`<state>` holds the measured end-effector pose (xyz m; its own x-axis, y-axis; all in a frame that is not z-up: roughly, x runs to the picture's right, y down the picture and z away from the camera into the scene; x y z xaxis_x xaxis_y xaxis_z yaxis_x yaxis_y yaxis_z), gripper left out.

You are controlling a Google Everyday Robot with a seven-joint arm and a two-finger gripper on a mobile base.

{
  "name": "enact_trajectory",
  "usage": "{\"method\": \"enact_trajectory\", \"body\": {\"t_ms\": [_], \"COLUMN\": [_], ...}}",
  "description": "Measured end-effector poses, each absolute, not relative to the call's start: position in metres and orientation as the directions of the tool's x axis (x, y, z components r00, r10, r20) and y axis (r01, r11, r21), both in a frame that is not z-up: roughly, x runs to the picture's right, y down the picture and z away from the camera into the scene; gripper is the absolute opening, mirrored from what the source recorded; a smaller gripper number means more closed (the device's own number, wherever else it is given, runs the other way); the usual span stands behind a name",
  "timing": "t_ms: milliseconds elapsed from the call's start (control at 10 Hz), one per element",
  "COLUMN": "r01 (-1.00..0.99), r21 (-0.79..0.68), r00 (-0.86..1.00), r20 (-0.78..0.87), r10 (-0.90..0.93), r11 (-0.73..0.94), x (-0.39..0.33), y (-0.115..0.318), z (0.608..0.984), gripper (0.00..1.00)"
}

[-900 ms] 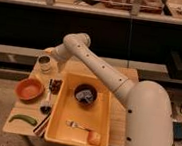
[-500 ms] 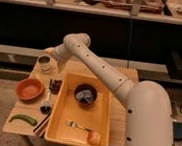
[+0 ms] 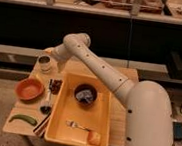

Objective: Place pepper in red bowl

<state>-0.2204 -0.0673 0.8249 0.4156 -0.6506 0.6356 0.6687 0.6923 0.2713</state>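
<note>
The green pepper [image 3: 23,119] lies flat on the front left corner of the wooden table [image 3: 119,111]. The red bowl [image 3: 29,88] sits behind it near the left edge, and nothing shows inside it. My arm reaches from the lower right over the table to the back left. The gripper [image 3: 50,54] is at its end, just above and behind a small metal cup [image 3: 45,63], well away from the pepper and the bowl. It holds nothing that I can see.
A large yellow tub [image 3: 59,134] fills the table's middle, holding a black bowl [image 3: 85,94], a fork [image 3: 77,125] and an orange piece [image 3: 94,137]. Between tub and red bowl lie a dark spoon [image 3: 46,106], dark bits [image 3: 55,85] and chopsticks [image 3: 42,127].
</note>
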Motion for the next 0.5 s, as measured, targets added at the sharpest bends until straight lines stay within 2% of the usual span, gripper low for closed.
{"method": "enact_trajectory", "body": {"t_ms": [500], "r01": [0.669], "r21": [0.273], "r00": [0.416], "r20": [0.634], "r10": [-0.652], "r11": [0.692], "x": [-0.2202], "y": [-0.0684], "z": [0.8239], "gripper": [0.8]}}
